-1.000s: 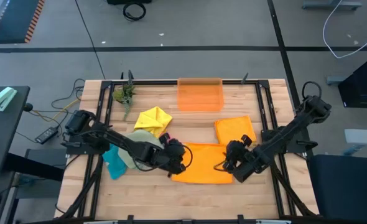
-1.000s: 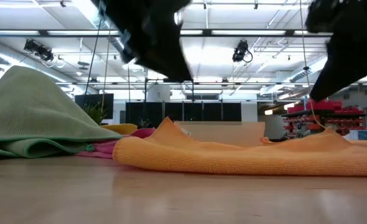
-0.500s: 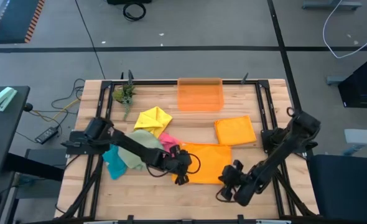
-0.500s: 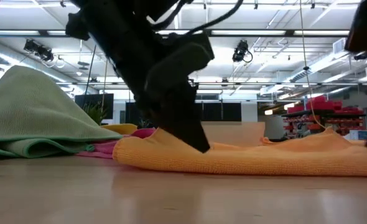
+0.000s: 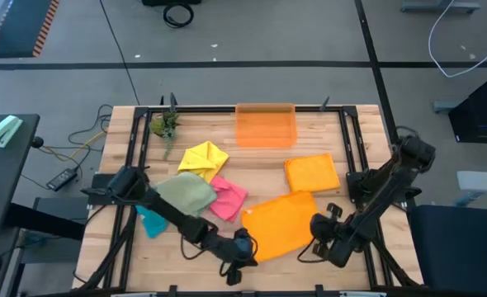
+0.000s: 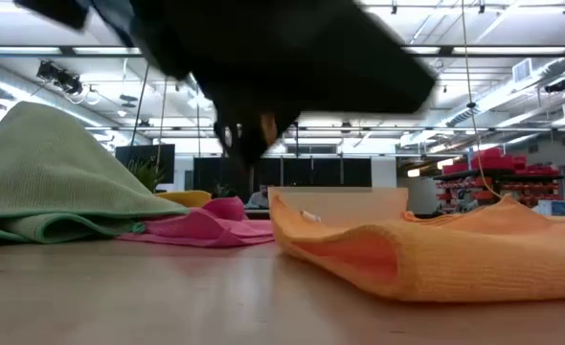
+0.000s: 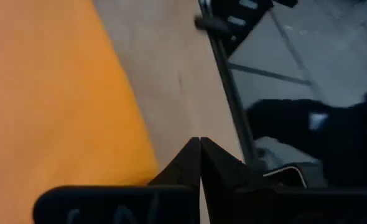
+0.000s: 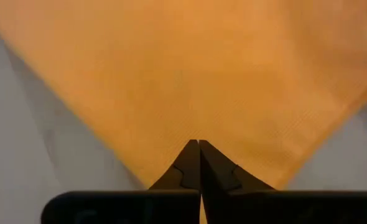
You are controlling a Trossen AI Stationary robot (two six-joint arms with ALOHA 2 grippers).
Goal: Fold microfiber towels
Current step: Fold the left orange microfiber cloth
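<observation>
An orange microfiber towel (image 5: 281, 224) lies spread and askew near the table's front edge; in the low view (image 6: 436, 249) its near edge bulges up off the wood. My left gripper (image 5: 242, 252) is shut above its near left corner. My right gripper (image 5: 319, 231) is shut at its near right corner. Four more towels lie left of it on the wood: pink (image 5: 229, 198), sage green (image 5: 186, 191), yellow (image 5: 202, 157) and teal (image 5: 151, 221). A folded orange towel (image 5: 312, 173) lies at the right. My left gripper (image 7: 200, 142) is in the air above the orange towel's near left corner (image 7: 147, 167), slanting down from the table's left. The corner lies on the table below the shut fingers. Beside it the towel's edge (image 6: 340, 254) stands up in a loose fold. My right gripper (image 8: 199, 143) pinches the orange towel's near right corner (image 8: 196, 121) between its two shut fingers, coming steeply from above. The cloth spreads away from the fingertips, and most of it lies on the table.
A translucent orange bin (image 5: 266, 125) stands at the far edge, with a small plant (image 5: 165, 125) at the far left corner. Black frame rails (image 5: 347, 148) run along the table's sides. Bare wood (image 5: 186, 272) shows along the near edge to the left.
Both grippers have gone down and toward the table's near edge, to the orange towel's near corners; the right one then went back toward the right edge. The towel has slid toward the right and turned askew, its left near corner drawn nearest. The pink towel now lies uncovered.
</observation>
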